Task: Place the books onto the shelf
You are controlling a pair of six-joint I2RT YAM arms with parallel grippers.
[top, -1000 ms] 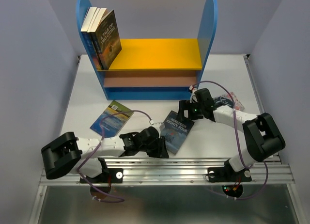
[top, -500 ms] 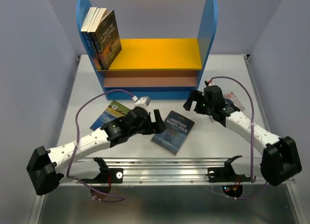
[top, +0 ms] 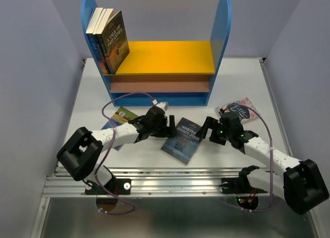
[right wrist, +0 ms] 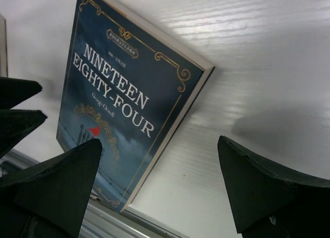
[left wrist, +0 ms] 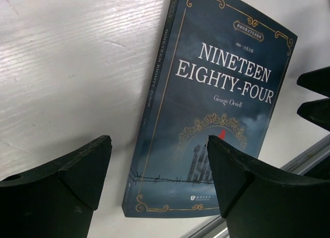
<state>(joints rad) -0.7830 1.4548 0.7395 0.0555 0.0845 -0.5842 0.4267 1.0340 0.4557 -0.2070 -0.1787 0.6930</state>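
Three books point(top: 109, 39) leaning on one shelf point(top: 170, 56), three flat — left end effector point(top: 168, 127) and right end effector point(top: 207, 130) spread apart.

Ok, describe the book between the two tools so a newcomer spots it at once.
From the blue-sided shelf, come forward to the near half of the table, between the left tool and right tool. The book lying flat there is dark blue, titled Nineteen Eighty-Four; its neighbours are a green-and-blue cover to the left and a pale-edged one to the right.
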